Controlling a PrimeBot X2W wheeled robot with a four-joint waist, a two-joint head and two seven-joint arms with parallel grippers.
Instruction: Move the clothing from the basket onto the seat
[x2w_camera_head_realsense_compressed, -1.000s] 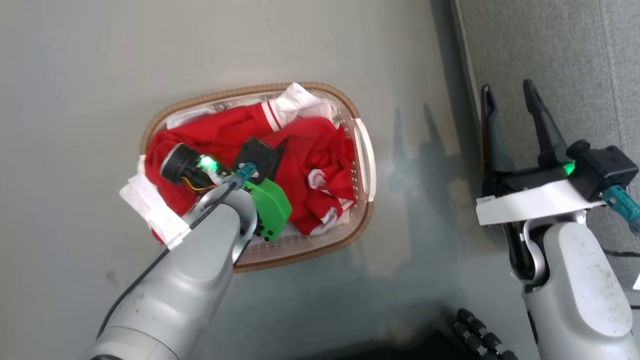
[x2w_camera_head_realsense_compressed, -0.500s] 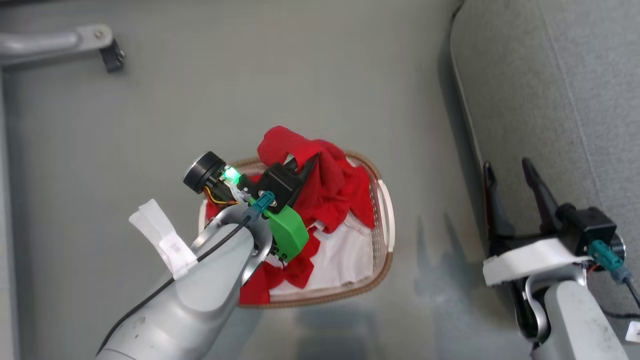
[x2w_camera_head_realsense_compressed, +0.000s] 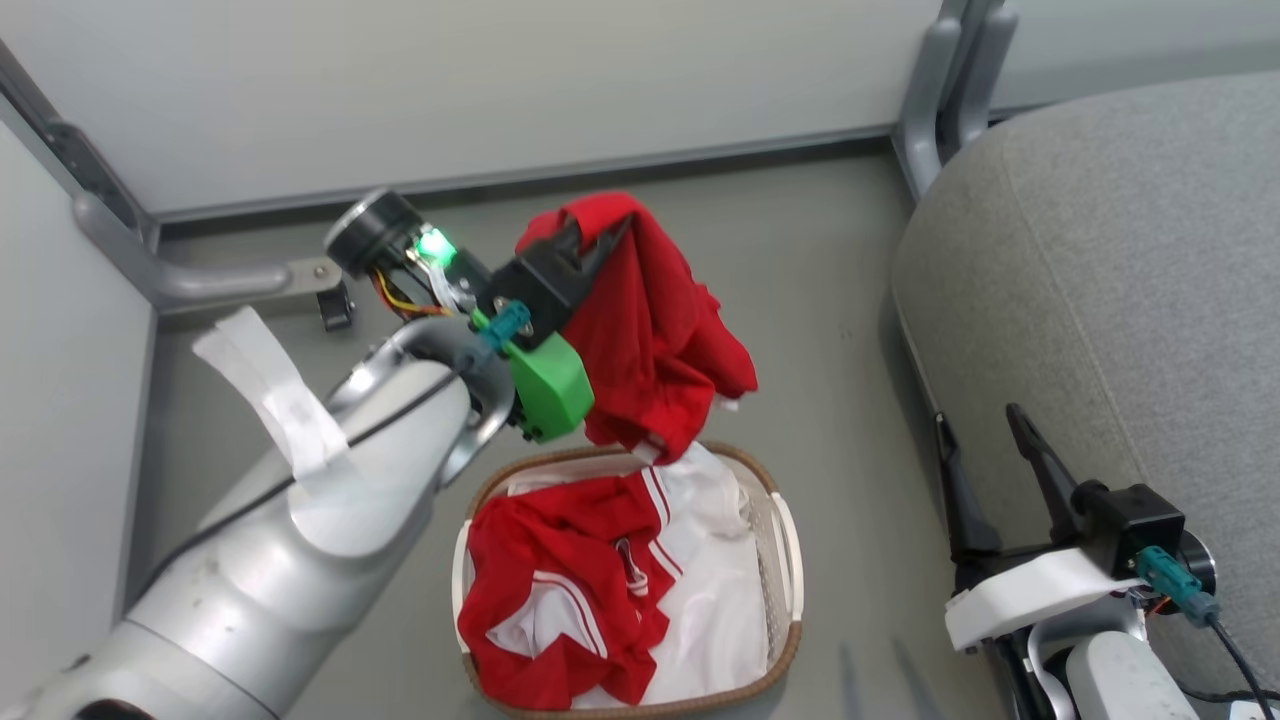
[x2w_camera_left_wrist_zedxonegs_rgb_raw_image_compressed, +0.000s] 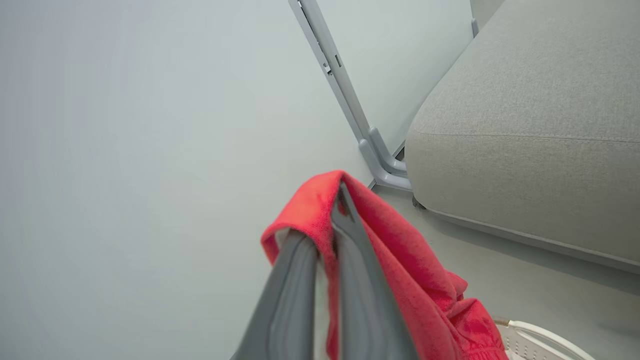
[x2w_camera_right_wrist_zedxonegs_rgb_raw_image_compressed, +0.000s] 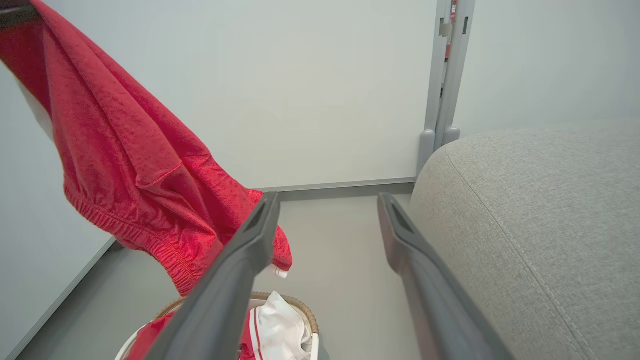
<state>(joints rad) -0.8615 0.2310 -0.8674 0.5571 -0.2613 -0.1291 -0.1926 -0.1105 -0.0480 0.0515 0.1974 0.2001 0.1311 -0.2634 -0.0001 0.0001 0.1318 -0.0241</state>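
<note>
Clothing (x2w_camera_head_realsense_compressed: 650, 340), one red piece, hangs from the left fingers (x2w_camera_head_realsense_compressed: 595, 250), which are pinched shut on its top fold at 12 o'clock from the basket (x2w_camera_head_realsense_compressed: 785, 560), high enough to clear the rim. More red-and-white pieces lie inside. The right fingers (x2w_camera_head_realsense_compressed: 1040, 460) stand wide apart and empty beside the seat (x2w_camera_head_realsense_compressed: 1100, 300) at 3 o'clock, probably the drop spot.

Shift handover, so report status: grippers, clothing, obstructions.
Left gripper shut on red garment, held above basket. Right gripper open, empty, beside seat. More clothing in basket. Nothing between garment and seat.
</note>
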